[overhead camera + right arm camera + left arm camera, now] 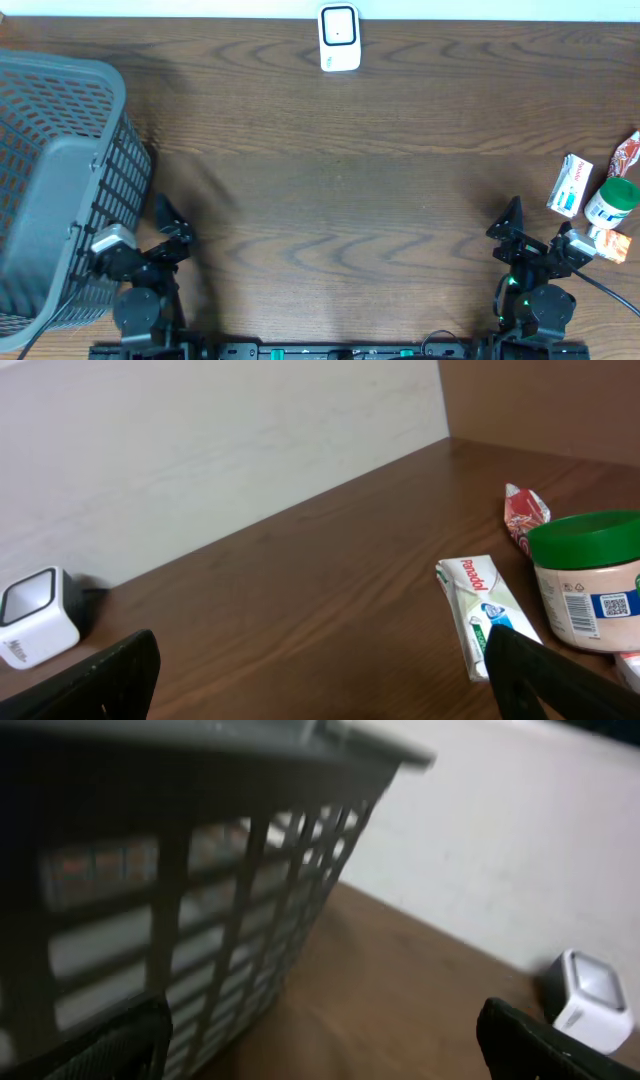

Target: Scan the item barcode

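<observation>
Basket [60, 170]: grey, at the table's left edge.
Left gripper [172, 226]: raised by the near edge, just beside the basket; arm folded back, jaws spread wide, holding nothing.
Scanner [339, 38]: white, at the middle of the far edge.
Right gripper [512, 236]: raised by the near edge; arm folded back, jaws wide apart, empty.
Items: box [569, 186], green-lidded jar [611, 203] and red packet [626, 155] lie together at the right edge, untouched.
</observation>
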### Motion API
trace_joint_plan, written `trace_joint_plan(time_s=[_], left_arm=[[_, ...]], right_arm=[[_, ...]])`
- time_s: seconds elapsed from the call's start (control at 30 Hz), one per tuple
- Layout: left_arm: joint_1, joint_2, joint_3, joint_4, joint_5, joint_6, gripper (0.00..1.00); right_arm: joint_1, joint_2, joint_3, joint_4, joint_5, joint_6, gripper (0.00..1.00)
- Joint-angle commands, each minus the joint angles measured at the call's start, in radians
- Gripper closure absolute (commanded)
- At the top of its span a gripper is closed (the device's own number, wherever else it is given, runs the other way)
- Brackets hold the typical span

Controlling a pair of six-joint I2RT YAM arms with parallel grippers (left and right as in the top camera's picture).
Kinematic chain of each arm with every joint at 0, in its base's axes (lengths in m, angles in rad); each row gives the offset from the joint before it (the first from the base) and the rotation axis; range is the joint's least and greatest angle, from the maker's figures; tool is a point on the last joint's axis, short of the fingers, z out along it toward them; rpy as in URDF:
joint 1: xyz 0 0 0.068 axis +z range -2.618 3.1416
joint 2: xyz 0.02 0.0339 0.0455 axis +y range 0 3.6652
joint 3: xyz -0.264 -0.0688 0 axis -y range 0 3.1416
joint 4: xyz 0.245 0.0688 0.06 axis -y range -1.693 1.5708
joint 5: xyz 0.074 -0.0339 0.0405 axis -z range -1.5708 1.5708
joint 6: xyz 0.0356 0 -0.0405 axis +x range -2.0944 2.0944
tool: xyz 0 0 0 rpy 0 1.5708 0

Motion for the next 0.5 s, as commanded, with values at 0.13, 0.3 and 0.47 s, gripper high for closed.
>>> trace_joint_plan(time_s=[0.13,0.3,0.47], left_arm=[[0.003,-0.003,-0.063,0.026,0.011,0.102,0.02],[-0.004,-0.005,-0.104,0.03,0.019,0.106,0.03],[-0.017,-0.005,-0.137,0.125,0.082,0.109,0.03]], right_arm=[[-0.009,-0.006,-0.001,-0.004,-0.002,-0.011,0.01],[-0.009,-0.006,-0.001,-0.004,-0.002,-0.011,0.01],[-0.009,-0.006,-0.001,-0.004,-0.002,-0.011,0.01]])
